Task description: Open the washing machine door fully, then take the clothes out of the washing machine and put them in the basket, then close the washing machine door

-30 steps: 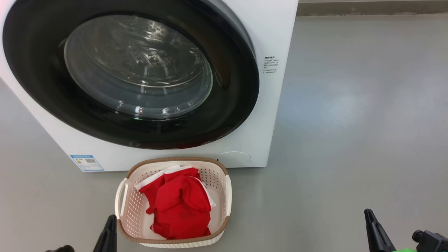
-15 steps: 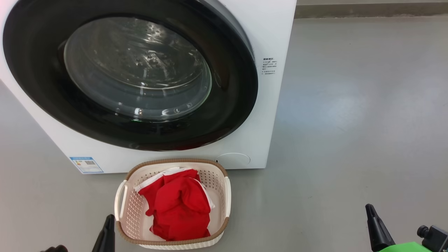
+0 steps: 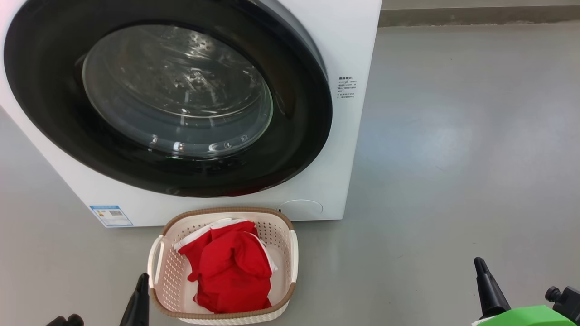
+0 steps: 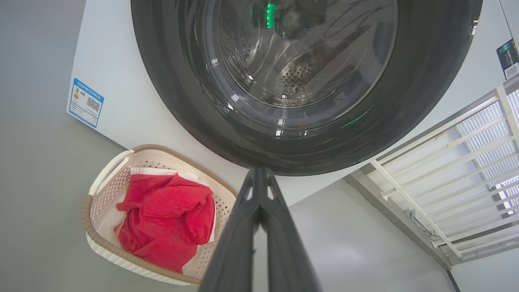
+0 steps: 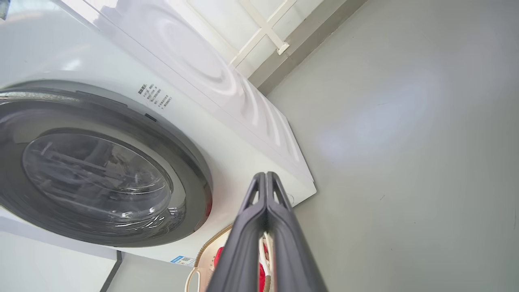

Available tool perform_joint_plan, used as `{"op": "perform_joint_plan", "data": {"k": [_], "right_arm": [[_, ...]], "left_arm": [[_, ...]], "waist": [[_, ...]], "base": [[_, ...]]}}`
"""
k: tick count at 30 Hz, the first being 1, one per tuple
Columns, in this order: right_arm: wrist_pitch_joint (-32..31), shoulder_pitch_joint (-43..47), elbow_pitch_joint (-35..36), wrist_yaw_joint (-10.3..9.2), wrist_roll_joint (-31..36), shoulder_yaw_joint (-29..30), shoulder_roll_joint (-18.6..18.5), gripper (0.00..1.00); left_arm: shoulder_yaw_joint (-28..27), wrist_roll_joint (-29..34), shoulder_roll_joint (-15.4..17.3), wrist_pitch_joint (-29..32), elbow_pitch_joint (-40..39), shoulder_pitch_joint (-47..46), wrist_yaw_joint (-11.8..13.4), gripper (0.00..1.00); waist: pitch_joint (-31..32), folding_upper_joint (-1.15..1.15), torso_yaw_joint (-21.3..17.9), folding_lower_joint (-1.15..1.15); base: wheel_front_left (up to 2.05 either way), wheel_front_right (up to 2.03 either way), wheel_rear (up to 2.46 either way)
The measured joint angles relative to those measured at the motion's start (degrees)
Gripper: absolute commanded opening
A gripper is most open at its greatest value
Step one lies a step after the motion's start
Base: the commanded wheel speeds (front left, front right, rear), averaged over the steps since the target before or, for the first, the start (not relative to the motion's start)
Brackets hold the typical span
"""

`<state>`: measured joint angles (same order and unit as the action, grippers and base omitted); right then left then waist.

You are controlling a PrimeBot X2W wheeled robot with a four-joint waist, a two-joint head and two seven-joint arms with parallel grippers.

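The white washing machine stands on the floor with its round black-ringed door shut flat against the front; the steel drum shows through the glass. In front of it sits the cream basket with red, white-trimmed clothes piled inside. My left gripper hangs low beside the basket's left rim, shut and holding nothing; its fingers meet at the tips. My right gripper is far to the right over bare floor, shut and empty, fingers pressed together.
Grey floor stretches wide to the right of the machine. A wall base runs along the back. A white window grille stands beyond the machine. A blue label marks the machine's lower left corner.
The head view has drifted slightly, so machine and basket sit a little lower and further left. The right gripper's tip shows a bit higher. Door and clothes are unchanged.
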<state>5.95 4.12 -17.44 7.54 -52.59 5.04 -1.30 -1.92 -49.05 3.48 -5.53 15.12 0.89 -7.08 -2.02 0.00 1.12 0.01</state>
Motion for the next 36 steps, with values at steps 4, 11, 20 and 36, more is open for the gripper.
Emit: {"op": "perform_joint_plan", "data": {"k": [4, 11, 20, 36], "right_arm": [[-0.6, -0.1, 0.0, 0.00, -2.0, 0.0, 0.0, 0.00], [-1.6, -1.4, 0.3, 0.00, -5.8, 0.1, -0.2, 0.00], [-3.0, -2.3, 0.5, 0.00, -11.1, 0.3, -0.3, 0.00], [-5.6, -3.5, 0.8, -0.01, -19.8, 1.2, -0.5, 0.00]], "left_arm": [[-0.1, -2.7, -0.3, 0.5, 0.0, 0.0, 0.0, 0.00], [-0.2, -6.7, -0.4, 1.9, 0.0, -0.3, 0.0, 0.00], [-0.5, -12.1, -0.4, 3.1, 0.1, -1.3, 0.0, 0.00], [-1.2, -21.4, -0.5, 5.9, 0.2, -2.6, 0.0, 0.00]], "waist": [[0.1, 0.00, -0.1, 0.00], [0.3, 0.00, -0.2, 0.00], [0.5, 0.00, -0.3, 0.00], [1.0, 0.00, -0.6, 0.00]], "base": [[0.00, 0.00, 0.00], [0.00, 0.00, 0.00], [0.00, 0.00, 0.00], [0.00, 0.00, 0.00]]}}
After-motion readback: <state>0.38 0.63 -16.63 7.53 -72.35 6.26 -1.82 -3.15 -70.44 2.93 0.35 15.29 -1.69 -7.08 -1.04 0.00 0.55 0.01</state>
